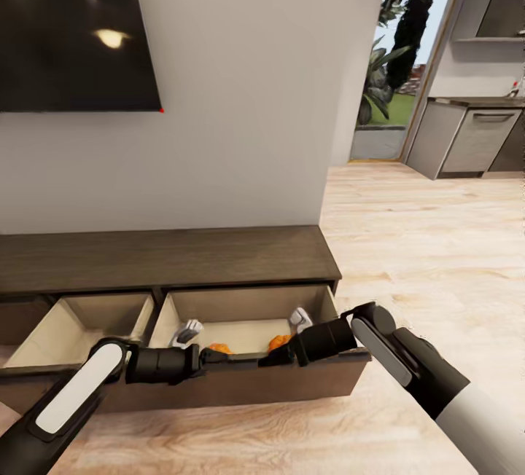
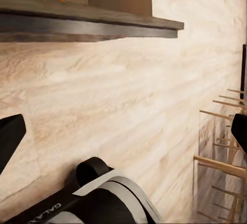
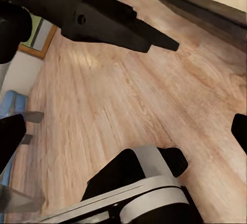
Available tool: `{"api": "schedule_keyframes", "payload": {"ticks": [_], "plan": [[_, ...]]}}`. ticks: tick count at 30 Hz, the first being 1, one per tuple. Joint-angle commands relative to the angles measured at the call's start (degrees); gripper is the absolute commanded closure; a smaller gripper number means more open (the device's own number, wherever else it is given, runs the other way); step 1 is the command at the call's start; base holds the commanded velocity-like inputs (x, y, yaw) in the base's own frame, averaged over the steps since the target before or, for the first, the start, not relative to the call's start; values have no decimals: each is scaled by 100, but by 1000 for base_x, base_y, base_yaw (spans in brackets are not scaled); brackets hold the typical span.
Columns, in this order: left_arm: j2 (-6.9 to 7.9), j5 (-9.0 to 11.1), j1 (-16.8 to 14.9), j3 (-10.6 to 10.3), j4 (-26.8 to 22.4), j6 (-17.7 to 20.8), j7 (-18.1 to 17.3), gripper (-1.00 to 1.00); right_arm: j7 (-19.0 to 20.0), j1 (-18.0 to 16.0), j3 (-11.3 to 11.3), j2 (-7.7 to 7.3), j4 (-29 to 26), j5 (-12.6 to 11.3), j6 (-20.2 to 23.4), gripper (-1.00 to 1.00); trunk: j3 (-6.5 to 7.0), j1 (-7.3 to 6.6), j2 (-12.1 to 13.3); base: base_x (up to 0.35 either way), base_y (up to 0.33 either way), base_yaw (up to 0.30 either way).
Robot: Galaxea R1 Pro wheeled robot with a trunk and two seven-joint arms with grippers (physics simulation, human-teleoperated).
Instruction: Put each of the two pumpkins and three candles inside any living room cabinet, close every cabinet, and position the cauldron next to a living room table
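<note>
Two pumpkins (image 1: 248,347) lie inside the cabinet's (image 1: 168,260) open right drawer (image 1: 240,380), just behind its front. Both grippers, left (image 1: 208,356) and right (image 1: 273,356), sit at that front, fingers spread, the right one nearer the drawer's right end wall.

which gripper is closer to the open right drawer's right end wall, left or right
Right. The right gripper sits at the drawer front, nearer the drawer's right end wall. The left gripper is at the same front edge, farther toward the drawer's left end.
</note>
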Motion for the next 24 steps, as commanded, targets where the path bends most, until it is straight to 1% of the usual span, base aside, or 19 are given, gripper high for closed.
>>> {"api": "schedule_keyframes", "payload": {"ticks": [1, 3, 7, 8, 9, 10, 12, 13, 14, 15, 16, 17, 18, 19, 20, 21, 22, 24], "plan": [[0, -1, 52, -54, -11, -1, 0, -100, 0, 0, 99, -5, -3, 1, -1, -100, 19, -23, 42, -266, 0, 0], [0, -1, 139, -201, -22, -6, 0, -100, 0, 0, 271, -6, -6, 1, -1, -100, 55, -67, 122, -223, 0, 0], [-7, -1, 276, -545, -28, -20, 0, -100, -3, 0, 524, -7, -3, 1, -1, -100, 126, -154, 282, -88, 0, 0], [-12, -3, 314, -621, -23, -26, 4, -100, -6, 0, 641, -7, 4, 3, -1, -100, 126, -154, 282, -21, 0, 0], [-18, -11, 365, -663, -11, -34, 10, -100, -15, 0, 788, -7, 17, 4, -5, -100, 126, -154, 282, -11, 0, 0], [-21, -15, 383, -672, -2, -41, 13, -100, -21, 0, 842, -7, 24, 1, -8, -100, 126, -154, 282, -8, 0, 0], [-44, -35, 457, -695, 50, -74, 19, -100, -58, 0, 1053, -4, 70, 28, -26, -100, 126, -154, 282, -4, 0, 0], [-68, -47, 484, -703, 115, -94, 22, -100, -75, 6, 1145, 1, 122, 91, -51, -100, 126, -154, 282, -2, 0, 0], [-107, -62, 505, -710, 228, -121, 23, -100, -98, 15, 1220, 9, 193, 203, -108, -100, 126, -154, 282, -1, 0, 0], [-155, -101, 518, -727, 387, -161, 24, -100, -130, 29, 1269, 16, 285, 354, -209, -100, 126, -154, 282, 0, 0, 0], [-210, -184, 527, -779, 594, -224, 25, -100, -184, 57, 1301, 25, 409, 529, -356, -100, 126, -154, 282, 0, 0, 0], [-284, -367, 532, -887, 906, -369, 26, -100, -298, 115, 1321, 40, 622, 739, -599, -100, 126, -154, 282, 0, 0, 0], [-423, -811, 538, -1077, 1493, -812, 22, -100, -591, 218, 1337, 59, 1091, 1009, -1108, -100, 126, -154, 282, 0, 0, 0], [-517, -1090, 539, -1161, 1786, -1150, 20, -100, -801, 253, 1344, 68, 1377, 1076, -1402, -100, 126, -154, 282, 0, 0, 0], [-671, -1530, 540, -1290, 2223, -1702, 15, -100, -1158, 290, 1350, 124, 1815, 1113, -1864, -100, 126, -154, 282, 0, 0, 0], [-774, -1820, 541, -1393, 2508, -2059, 11, -100, -1407, 320, 1352, 201, 2115, 1124, -2180, -100, 126, -154, 282, 0, 0, 0], [-971, -2206, 541, -1554, 2950, -2532, 7, -100, -1778, 384, 1355, 372, 2578, 1133, -2638, -100, 126, -154, 282, 0, 0, 0], [-1249, -2591, 542, -1709, 3602, -3064, 7, -100, -2264, 444, 1356, 691, 3235, 1139, -3213, -100, 126, -154, 282, 0, 0, 0]]}}
